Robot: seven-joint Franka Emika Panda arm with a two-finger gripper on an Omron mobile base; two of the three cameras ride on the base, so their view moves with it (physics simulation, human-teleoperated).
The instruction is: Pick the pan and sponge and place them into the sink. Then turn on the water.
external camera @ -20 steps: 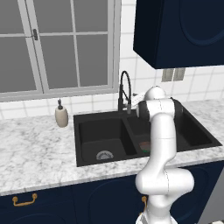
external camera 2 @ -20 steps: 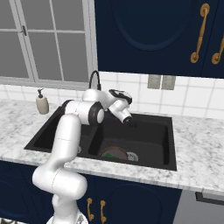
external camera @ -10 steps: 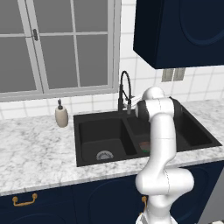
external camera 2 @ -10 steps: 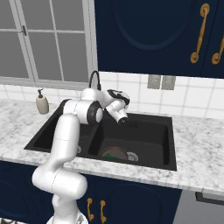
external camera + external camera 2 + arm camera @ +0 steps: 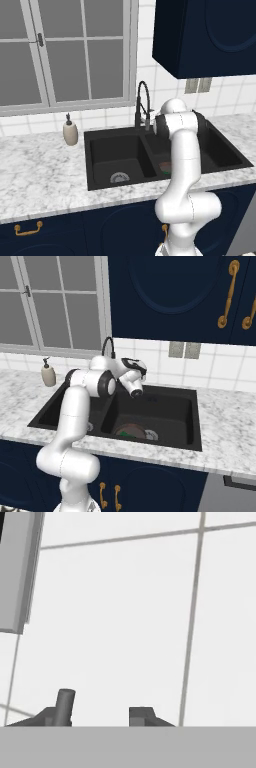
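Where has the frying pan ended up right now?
The pan lies on the bottom of the sink, in its right basin, near the front wall and beside the round silver drain; the sponge seems to rest in it.

White wall tiles (image 5: 115, 622) with thin grey grout lines, a grey frame edge (image 5: 22, 567) at upper left, and the gripper (image 5: 102, 714) fingertips apart below
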